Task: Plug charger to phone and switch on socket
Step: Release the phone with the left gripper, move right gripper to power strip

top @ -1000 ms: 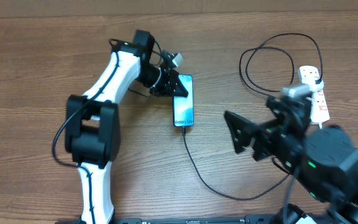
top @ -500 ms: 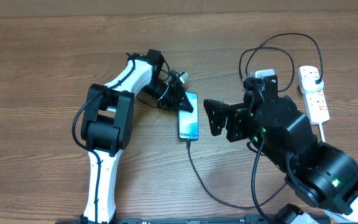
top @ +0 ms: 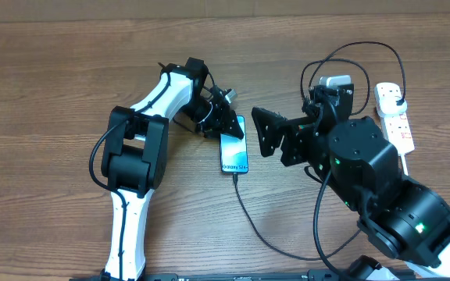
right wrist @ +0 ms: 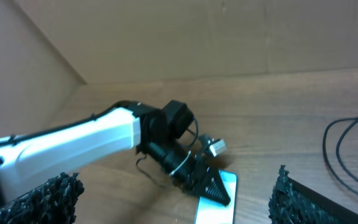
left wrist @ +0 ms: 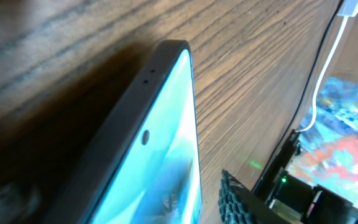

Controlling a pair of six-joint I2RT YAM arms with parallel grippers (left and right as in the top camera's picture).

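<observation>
The phone [top: 233, 154] lies flat on the wooden table, its teal screen up. The charger's thin black cable [top: 264, 234] runs from a connector tip [top: 235, 175] at the phone's near end, loops round, and ends in a white plug [top: 392, 95] in the white socket [top: 398, 126] at far right. My left gripper [top: 225, 125] straddles the phone's far end [left wrist: 166, 137]. One textured finger [left wrist: 236, 200] stands off the phone's edge with bare wood between, so it is open. My right gripper [top: 261, 134] hangs wide open just right of the phone [right wrist: 219, 211], holding nothing.
The socket's thick white cord [top: 404, 162] trails toward the front right. The charger's cable loops [top: 350, 58] lie behind my right arm. My right arm's bulky body [top: 381, 195] covers the table's right front.
The phone has come down onto the table with my left gripper on it, and that gripper's jaws have parted. My right gripper has swung from the lower right up beside the phone.
</observation>
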